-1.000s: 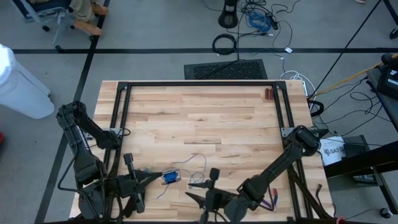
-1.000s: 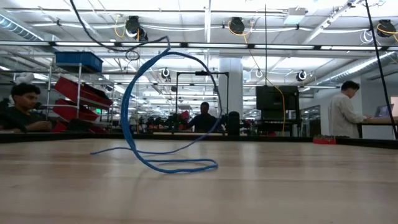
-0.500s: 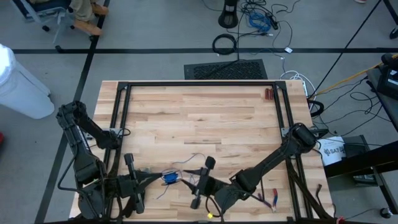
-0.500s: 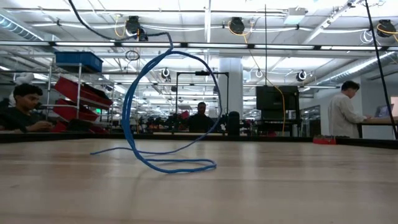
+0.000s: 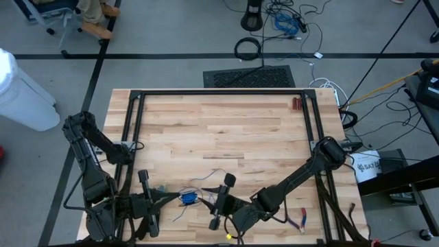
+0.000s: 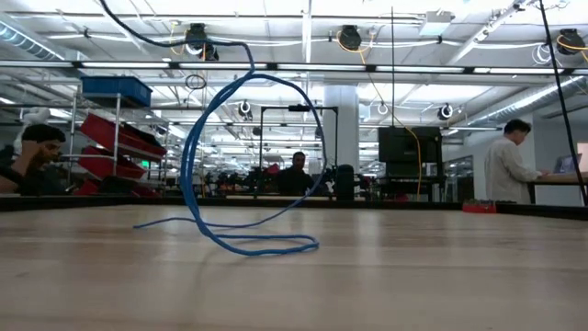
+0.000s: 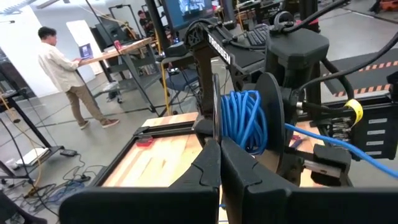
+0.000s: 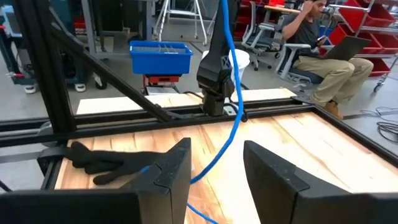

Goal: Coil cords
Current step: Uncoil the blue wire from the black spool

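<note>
**Cord half wound: bundle clamped on the left, slack line threaded past the right claw**

The left gripper (image 7: pixel 219 163) is seen fully closed, its two dark fingers pressed together just beneath a wound bundle of thin blue cord (image 7: pixel 245 120), which appears to be pinched there so that the finished turns are kept from springing apart (the exact contact is hidden behind the fingers). In the overhead view this bundle (image 5: pixel 186 197) sits near the table's front edge, between the two claws. The right gripper (image 8: pixel 214 163) is only partly open with nothing clamped; the free length of cord (image 8: pixel 229 106) is seen running up between and beyond its fingers, probably so that the next loop can be guided rather than gripped. From table height a tall standing loop (image 6: pixel 243 156) is seen rising off the pale wooden butcher-block table (image 5: pixel 219 130), with slack curled flat below it, which suggests that much winding is still left.

Counted: one cord, one bundle, one standing loop, two grippers. A small red object (image 5: pixel 296 103) lies well apart at the far edge. Beyond the table, a seated person (image 8: pixel 317 46) and a blue plastic bin (image 8: pixel 160 56) are visible.
</note>
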